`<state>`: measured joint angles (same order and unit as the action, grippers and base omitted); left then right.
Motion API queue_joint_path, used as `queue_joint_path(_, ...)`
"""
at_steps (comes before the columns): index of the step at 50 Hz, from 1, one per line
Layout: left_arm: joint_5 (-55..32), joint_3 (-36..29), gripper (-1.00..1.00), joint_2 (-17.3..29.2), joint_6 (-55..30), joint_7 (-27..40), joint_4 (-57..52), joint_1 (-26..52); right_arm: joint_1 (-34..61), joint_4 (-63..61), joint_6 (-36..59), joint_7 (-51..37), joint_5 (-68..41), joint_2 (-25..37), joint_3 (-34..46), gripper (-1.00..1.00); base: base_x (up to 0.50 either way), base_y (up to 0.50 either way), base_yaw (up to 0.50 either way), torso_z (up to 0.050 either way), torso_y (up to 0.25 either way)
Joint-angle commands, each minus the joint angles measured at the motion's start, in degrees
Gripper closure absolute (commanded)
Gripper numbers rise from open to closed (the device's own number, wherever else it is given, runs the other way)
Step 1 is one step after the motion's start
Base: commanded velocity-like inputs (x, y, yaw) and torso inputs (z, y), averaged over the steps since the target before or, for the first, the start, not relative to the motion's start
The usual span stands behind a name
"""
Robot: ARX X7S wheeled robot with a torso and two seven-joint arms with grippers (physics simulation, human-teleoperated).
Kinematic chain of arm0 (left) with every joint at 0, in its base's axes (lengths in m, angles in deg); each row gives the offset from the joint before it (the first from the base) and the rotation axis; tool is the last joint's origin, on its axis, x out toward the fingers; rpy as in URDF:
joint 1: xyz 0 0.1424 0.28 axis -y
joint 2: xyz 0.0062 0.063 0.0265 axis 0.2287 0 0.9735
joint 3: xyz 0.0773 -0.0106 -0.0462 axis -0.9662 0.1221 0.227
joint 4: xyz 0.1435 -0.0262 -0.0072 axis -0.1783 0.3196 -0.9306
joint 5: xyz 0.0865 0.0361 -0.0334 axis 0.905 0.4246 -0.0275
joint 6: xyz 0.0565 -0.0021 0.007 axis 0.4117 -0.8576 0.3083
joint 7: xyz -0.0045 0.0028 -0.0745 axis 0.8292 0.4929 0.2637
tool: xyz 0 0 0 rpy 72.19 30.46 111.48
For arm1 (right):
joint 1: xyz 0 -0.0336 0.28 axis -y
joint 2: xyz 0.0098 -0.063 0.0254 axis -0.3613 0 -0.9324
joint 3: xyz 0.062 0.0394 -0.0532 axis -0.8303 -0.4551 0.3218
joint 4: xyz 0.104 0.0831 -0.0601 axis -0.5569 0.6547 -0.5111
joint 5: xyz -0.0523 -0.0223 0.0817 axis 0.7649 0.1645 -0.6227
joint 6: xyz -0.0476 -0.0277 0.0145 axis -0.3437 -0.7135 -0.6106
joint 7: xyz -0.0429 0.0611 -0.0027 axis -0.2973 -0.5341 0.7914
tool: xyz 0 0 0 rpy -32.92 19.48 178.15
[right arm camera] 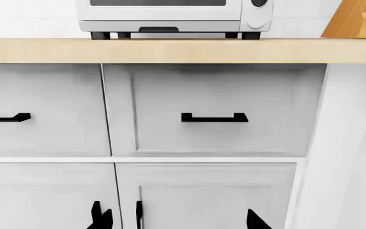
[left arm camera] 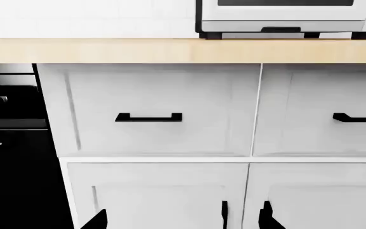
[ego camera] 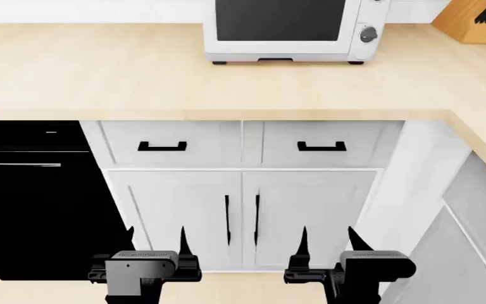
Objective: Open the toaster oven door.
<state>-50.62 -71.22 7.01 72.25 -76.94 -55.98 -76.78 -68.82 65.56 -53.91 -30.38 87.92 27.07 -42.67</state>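
Head view: the toaster oven (ego camera: 293, 31) sits at the back of the wooden surface (ego camera: 99, 69), its toaster oven door (ego camera: 278, 20) closed. Left end effector (ego camera: 156, 242) and right end effector (ego camera: 326, 240) hover low before the white cabinets (ego camera: 243, 215), fingers spread wide, holding nothing.

toaster oven (ego camera: 290, 31) top cut off

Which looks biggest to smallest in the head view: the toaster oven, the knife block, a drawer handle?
1. toaster oven
2. knife block, though cut off by the frame
3. left drawer handle
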Motion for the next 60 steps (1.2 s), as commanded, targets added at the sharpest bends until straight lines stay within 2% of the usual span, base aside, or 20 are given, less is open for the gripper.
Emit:
queue_joint_path(1, -1.3, -1.0, -1.00, 1.0, -0.2, 0.6, 0.2, 0.1, 0.2, 1.0, -0.5, -1.2, -1.0, 0.8, 1.2, -1.00, 0.00, 0.00, 0.00, 0.000, 0.000)
queue_joint_path(9, -5.6, -2.0, -1.00, 2.2, -0.2, 0.3, 2.0, 0.7, 1.6, 6.3, -2.4, -2.8, -2.8, 2.0, 4.1, -1.00, 0.00, 0.00, 0.00, 0.000, 0.000)
queue_joint_path(22, -7.4, -4.3, -1.00, 3.8, -1.4, 0.7, -0.1, 0.6, 2.3, 8.3, -3.6, -4.3, -3.6, 3.4, 6.0, -1.00, 0.00, 0.00, 0.00, 0.050, 0.000)
queue_joint_path(31, -9.7, -4.3, -1.00, 6.0, -8.8, 1.3, -8.5, 2.4, 4.8, 6.8, -1.2, -4.7, -4.1, 4.6, 6.7, -1.00, 0.00, 0.00, 0.00, 0.050, 0.000)
queue_joint_path(41, -11.7, -4.0, -1.00, 9.0, -20.2, 2.2, -16.4, 9.3, 11.9, 1.9, 6.8, -4.4, -5.6, 6.8, 6.6, -1.00, 0.00, 0.00, 0.00, 0.050, 0.000)
queue_joint_path(50, -15.9, -1.3, -1.00, 11.7, -35.7, 3.2, -20.1, 21.4, 19.8, -2.0, 15.6, -3.6, -7.1, 9.4, 5.9, -1.00, 0.00, 0.00, 0.00, 0.050, 0.000)
queue_joint_path(60, -17.2, 1.5, -1.00, 13.8, -39.5, 3.8, -17.9, 29.5, 25.3, -6.0, 22.6, -3.4, -8.3, 11.8, 4.8, -1.00, 0.00, 0.00, 0.00, 0.032, 0.000)
